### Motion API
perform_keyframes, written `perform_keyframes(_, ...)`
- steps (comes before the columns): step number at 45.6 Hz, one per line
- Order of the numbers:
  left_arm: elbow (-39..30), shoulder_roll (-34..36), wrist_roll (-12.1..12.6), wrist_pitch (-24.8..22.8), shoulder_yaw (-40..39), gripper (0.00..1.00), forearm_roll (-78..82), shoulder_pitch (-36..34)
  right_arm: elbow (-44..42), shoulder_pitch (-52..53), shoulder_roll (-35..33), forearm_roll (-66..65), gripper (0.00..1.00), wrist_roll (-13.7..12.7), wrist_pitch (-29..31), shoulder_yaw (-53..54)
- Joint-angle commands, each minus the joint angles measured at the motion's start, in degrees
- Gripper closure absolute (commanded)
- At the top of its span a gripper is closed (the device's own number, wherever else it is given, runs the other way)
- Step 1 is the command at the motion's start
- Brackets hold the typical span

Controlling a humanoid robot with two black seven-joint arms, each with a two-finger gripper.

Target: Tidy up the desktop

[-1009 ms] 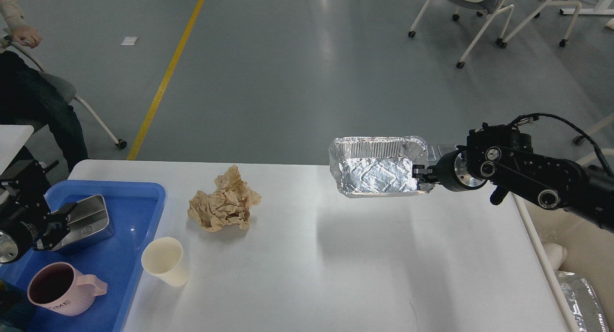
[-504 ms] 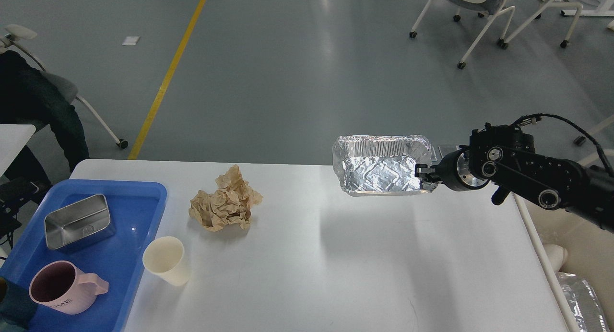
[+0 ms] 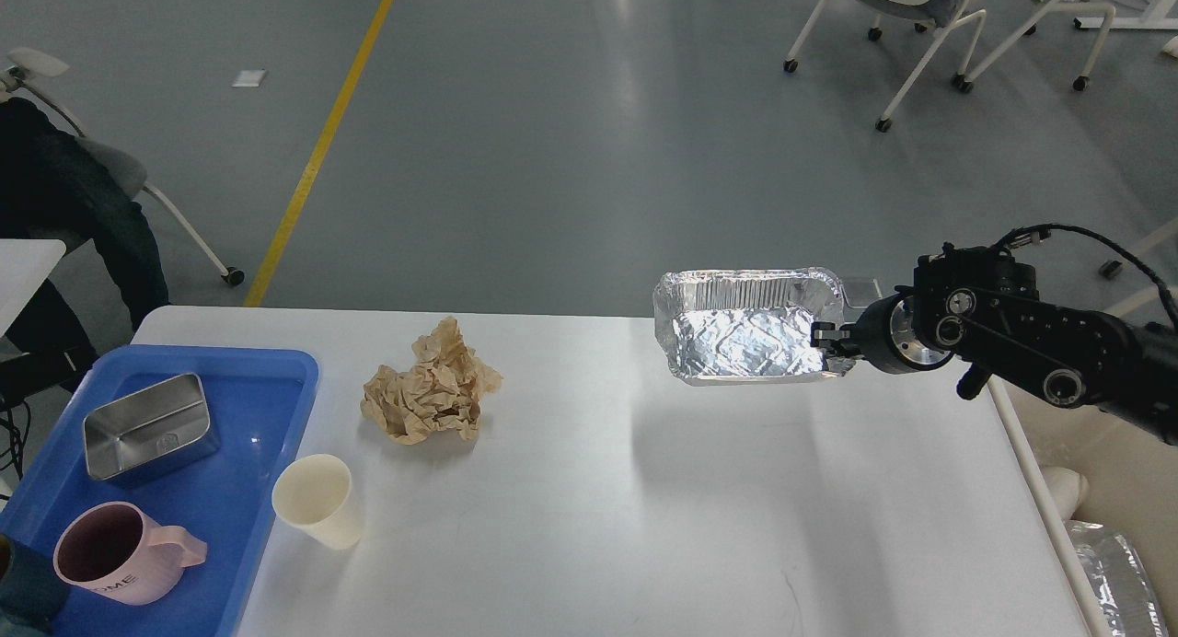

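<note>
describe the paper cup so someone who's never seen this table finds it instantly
Start at the blue tray on the left end of the white desktop. Just off the tray's right edge, on the bare tabletop, stands the paper cup, upright and open-topped. It is plain cream with no handle, unlike the pink mug inside the tray, and smooth, unlike the crumpled brown paper behind it.

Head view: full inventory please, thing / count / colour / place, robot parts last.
desktop: 1, white-grey, fills lower frame
foil tray: 1, silver, held above desktop's far right
crumpled paper: 1, tan, desktop, left of centre
paper cup: 1, cream, desktop, beside blue tray
blue tray: 1, blue, desktop's left end
metal tin: 1, silver, in blue tray
mug: 1, pink, in blue tray
chairs: several, white-framed, floor behind
right gripper: 1, black, shut on foil tray's rim
left gripper: 1, black, partly in view at far left edge
</note>
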Motion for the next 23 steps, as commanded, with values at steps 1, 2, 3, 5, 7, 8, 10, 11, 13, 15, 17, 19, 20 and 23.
perform_keyframes(1, 0.6, 0.2, 0.0, -0.1, 0.0, 0.03, 0.1, -0.2, -0.1, -0.3, 0.6, 0.0, 1.0, 0.0, -0.1, 0.0)
perform_keyframes(2, 0.6, 0.2, 0.0, -0.3, -0.1, 0.03, 0.1, -0.3, -0.2, -0.3, 0.8, 0.0, 1.0, 0.0, -0.2, 0.0)
perform_keyframes(3, 0.4, 0.2, 0.0, -0.6, -0.1, 0.03, 0.1, -0.4, -0.2, -0.3, 0.9, 0.0, 1.0, 0.0, -0.2, 0.0)
perform_keyframes(5, 0.3, -0.1, -0.1, -2.4, -0.1, 0.03, 0.2, -1.0, -0.5, -0.3, 0.9, 0.0, 1.0, 0.0, -0.3, 0.0)
perform_keyframes(7, 0.3, -0.7, 0.0, -4.7, -0.1, 0.03, 0.2, -2.1, -0.7, -0.3, 0.9, 0.0, 1.0, 0.0, -0.3, 0.0)
perform_keyframes(8, 0.3, -1.1, 0.0, -5.8, -0.1, 0.04, 0.2, -2.6, -0.7, -0.4, 0.9, 0.0, 1.0, 0.0, -0.3, 0.0)
perform_keyframes(10, 0.4, -2.3, 0.0, -7.4, -0.1, 0.04, 0.4, -3.2, -0.8, -0.4, 0.9, 0.0, 1.0, 0.0, -0.4, 0.0)
perform_keyframes(11, 0.5, -2.9, 0.0, -7.8, -0.1, 0.04, 0.6, -3.4, -0.8, -0.4, 1.0, 0.0, 1.0, 0.0, -0.4, 0.0)
perform_keyframes(13, 0.6, -3.6, 0.0, -8.8, -0.1, 0.04, 1.4, -4.1, -0.8, -0.4, 1.0, 0.0, 1.0, 0.1, -0.4, 0.0)
perform_keyframes(15, 0.6, -4.0, 0.1, -9.2, 0.0, 0.04, 2.1, -4.8, -0.9, -0.4, 1.4, 0.0, 1.0, 0.0, -0.4, 0.0)
perform_keyframes(17, 0.6, -4.1, 0.1, -9.4, 0.0, 0.04, 2.3, -5.3, -0.9, -0.4, 1.7, 0.0, 1.0, 0.0, -0.4, 0.0)
perform_keyframes(19, 1.1, -4.1, 0.0, -9.4, 0.0, 0.04, 2.4, -5.6, -0.9, -0.4, 1.8, 0.0, 1.0, 0.0, -0.4, 0.0)
perform_keyframes(20, 1.8, -4.1, 0.0, -9.3, 0.0, 0.04, 2.6, -5.6, -0.9, -0.4, 1.8, 0.0, 1.0, 0.0, -0.4, 0.0)
perform_keyframes(23, 5.5, -4.9, -0.1, -9.0, 0.0, 0.04, 3.3, -6.6, -0.9, -0.4, 1.7, 0.0, 1.0, 0.1, -0.4, 0.0)
